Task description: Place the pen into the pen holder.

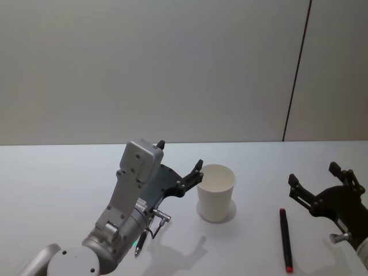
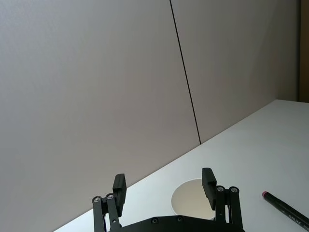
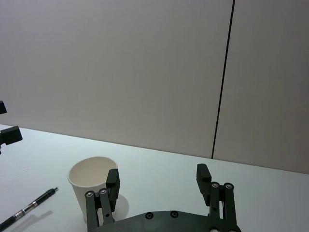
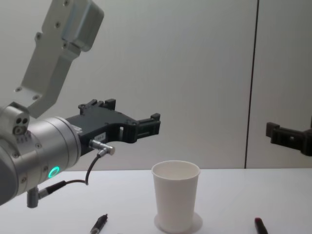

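Observation:
The pen holder, a white paper cup [image 1: 216,192] [image 4: 175,195], stands upright mid-table with nothing showing inside. A dark pen with red ends [image 1: 285,239] [image 2: 286,212] lies flat on the table to the cup's right. A second pen, black and silver [image 1: 138,244] [image 3: 28,210], lies to the cup's left, partly under my left arm. My left gripper [image 1: 180,155] [image 2: 164,186] hovers open and empty above the table just left of the cup. My right gripper [image 1: 314,173] [image 3: 157,178] is open and empty too, raised above the table to the right of the red-ended pen.
The white table [image 1: 57,184] runs back to a plain grey wall with a dark vertical seam [image 1: 296,69]. Bare tabletop lies on both sides of the cup and behind it.

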